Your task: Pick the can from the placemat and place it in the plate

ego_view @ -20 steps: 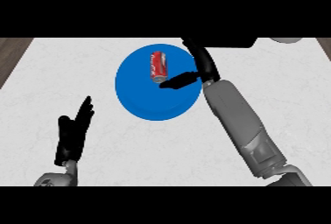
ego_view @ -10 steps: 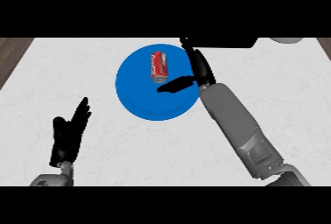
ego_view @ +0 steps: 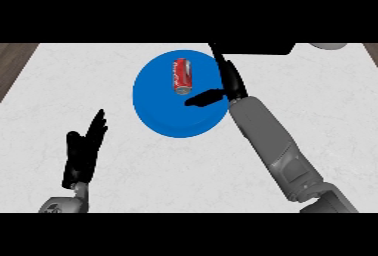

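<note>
A red can [ego_view: 181, 76] lies on its side on the upper part of the round blue plate [ego_view: 166, 117] in the head view. My right hand [ego_view: 229, 82] stands just right of the can, fingers straight and pointing away, thumb [ego_view: 204, 99] stretched left over the plate below the can. It holds nothing, with a small gap between it and the can. My left hand [ego_view: 83, 152] rests open at the lower left, fingers up. A dark placemat [ego_view: 255, 48] shows at the top, partly hidden behind my right hand.
The white marbled counter [ego_view: 325, 110] spreads on all sides, with a wooden strip [ego_view: 15, 62] at its left edge. A pale round object [ego_view: 328, 45] peeks in at the top right corner.
My right hand has drawn slightly back toward me and to the right, away from the can. The left hand has stayed at about the same height. The can stays lying on the plate.
</note>
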### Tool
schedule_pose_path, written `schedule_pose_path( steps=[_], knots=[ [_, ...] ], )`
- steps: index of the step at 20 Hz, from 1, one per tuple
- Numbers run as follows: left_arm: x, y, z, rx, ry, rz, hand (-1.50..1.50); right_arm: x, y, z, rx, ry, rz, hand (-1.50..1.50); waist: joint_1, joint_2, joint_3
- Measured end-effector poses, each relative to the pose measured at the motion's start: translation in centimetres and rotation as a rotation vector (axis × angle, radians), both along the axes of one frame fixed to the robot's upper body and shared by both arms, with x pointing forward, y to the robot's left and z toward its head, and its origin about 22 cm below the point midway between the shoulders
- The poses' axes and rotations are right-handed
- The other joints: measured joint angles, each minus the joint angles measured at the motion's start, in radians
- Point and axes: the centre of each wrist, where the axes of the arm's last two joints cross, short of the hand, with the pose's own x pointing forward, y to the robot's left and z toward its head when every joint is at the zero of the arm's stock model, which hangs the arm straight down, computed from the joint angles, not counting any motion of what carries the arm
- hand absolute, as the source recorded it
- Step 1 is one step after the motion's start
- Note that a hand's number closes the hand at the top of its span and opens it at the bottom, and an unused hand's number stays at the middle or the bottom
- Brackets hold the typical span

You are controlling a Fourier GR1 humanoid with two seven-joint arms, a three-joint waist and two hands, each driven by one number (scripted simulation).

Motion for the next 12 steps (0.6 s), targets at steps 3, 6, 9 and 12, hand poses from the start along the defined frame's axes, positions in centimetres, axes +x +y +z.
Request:
schedule_pose_path(
  steps=[3,6,9,12],
  knots=[
    [0.0,-0.1,0.1,0.0,0.001,0.006,0.0,-0.1,-0.7,-0.7,-0.016,0.004,-0.02,-1.5,-0.001,-0.001,0.0],
    [-0.1,-0.2,0.4,-0.001,0.005,0.006,0.0,-0.3,-1.3,-1.2,-0.036,0.013,-0.034,-1.5,-0.004,-0.002,0.0],
    [-0.7,-0.3,0.4,-0.005,0.007,0.004,0.0,-0.1,-2.4,-1.3,-0.05,0.019,-0.045,-1.5,-0.007,-0.003,0.0],
    [-0.5,-0.6,0.4,-0.01,0.01,0.007,0.0,0.0,-3.7,-1.4,-0.054,0.014,-0.06,-1.5,-0.009,-0.003,0.0]
  ],
)
